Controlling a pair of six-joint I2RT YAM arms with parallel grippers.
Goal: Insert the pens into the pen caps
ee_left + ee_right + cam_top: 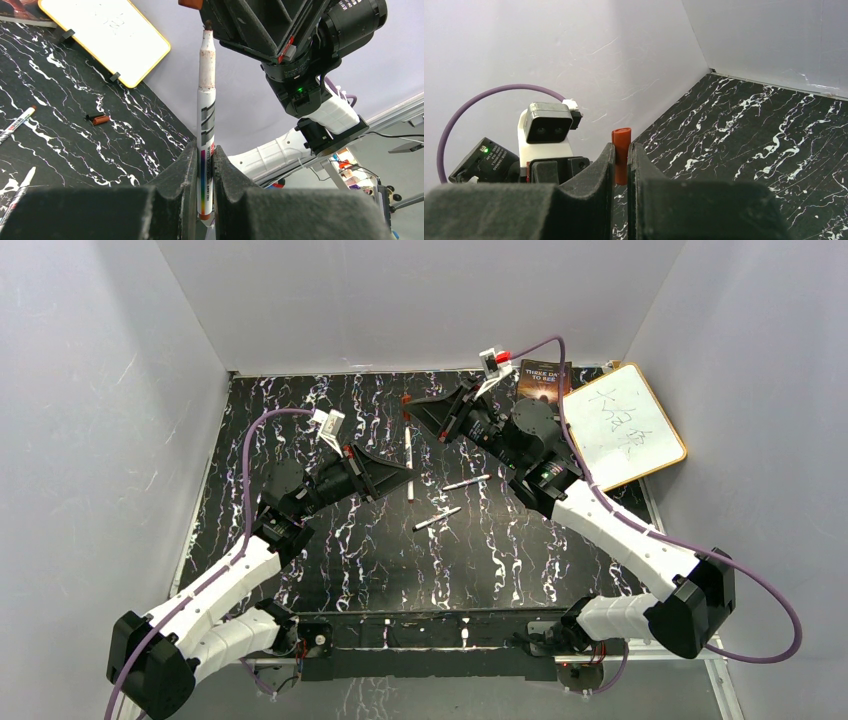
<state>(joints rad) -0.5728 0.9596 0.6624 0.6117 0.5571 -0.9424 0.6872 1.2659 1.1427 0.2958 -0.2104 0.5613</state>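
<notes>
My left gripper point(204, 152) is shut on a white pen point(206, 100), which is held roughly level with its dark tip toward the back. My right gripper point(622, 149) is shut on a red pen cap point(621, 136). In the left wrist view that cap point(191, 4) hangs just above the pen tip and slightly to its left, apart from it. From above, the left gripper point(405, 477) and the right gripper point(412, 410) face each other along the held pen point(409, 452). Two more pens point(465, 483) point(437, 519) lie on the table. A second reddish-brown cap point(101, 120) lies there too.
A yellow-framed whiteboard point(625, 430) leans at the back right with a book point(543, 377) beside it. Grey walls enclose the black marbled table point(330, 560). The left wrist camera housing point(546, 125) shows in the right wrist view.
</notes>
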